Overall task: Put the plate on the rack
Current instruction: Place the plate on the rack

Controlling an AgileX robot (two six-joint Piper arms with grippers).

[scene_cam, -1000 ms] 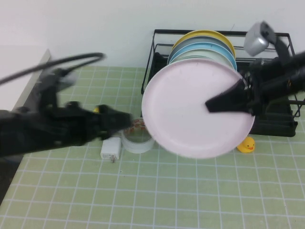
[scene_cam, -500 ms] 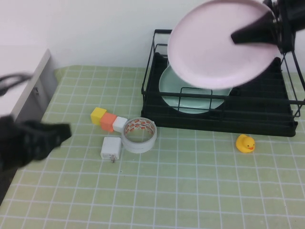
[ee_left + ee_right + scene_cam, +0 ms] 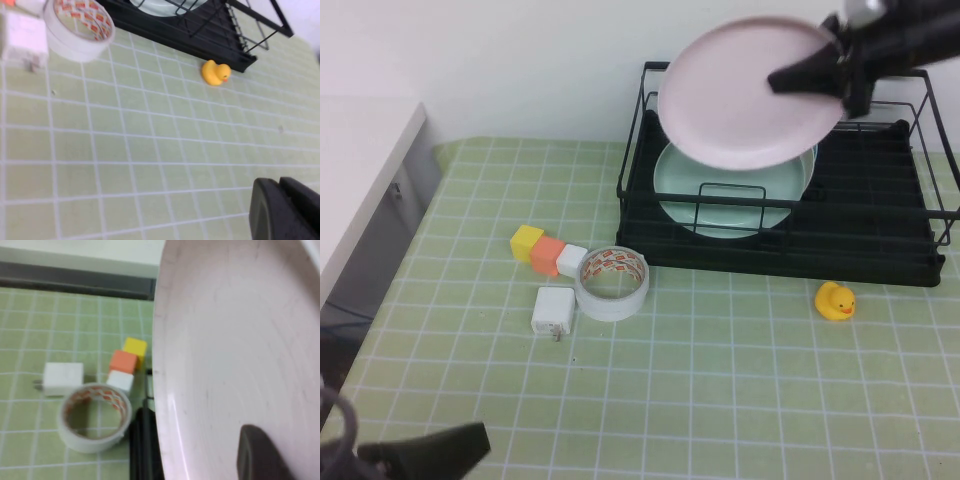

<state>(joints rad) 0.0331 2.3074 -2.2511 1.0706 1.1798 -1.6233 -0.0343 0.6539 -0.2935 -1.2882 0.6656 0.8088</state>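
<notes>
High view, nearest edge first: left gripper [image 3: 470,447] low at the near left corner of the table, dark and partly cut off, well apart from everything else; whether open or closed, cannot tell. Same gripper in the left wrist view [image 3: 282,210], only a dark block at the corner, hanging over bare green checked mat [image 3: 150,150].

Farther in, on the mat [image 3: 720,400]: white charger block [image 3: 553,311] just beside the tape roll [image 3: 613,283], roll lying flat, red-printed inner face showing. Behind these, a row of three small cubes touching one another: yellow cube [image 3: 527,242], orange cube [image 3: 548,254], white cube [image 3: 571,260]. Off to the right, rubber duck [image 3: 836,300] alone, near the front edge of the rack [image 3: 880,265].

Farther still, black wire rack standing against the wall, mint-green plate [image 3: 730,190] lying tilted inside its left half.

Above that, pale pink plate [image 3: 750,92] held in the air over the rack's left rear part, tilted, face toward the camera, overlapping the green plate from this angle. Right gripper [image 3: 820,72] clamped on the plate's right rim, arm reaching in from the upper right. Right wrist view: plate [image 3: 235,355] filling most of the frame, one dark finger [image 3: 257,452] pressed on its face.
</notes>
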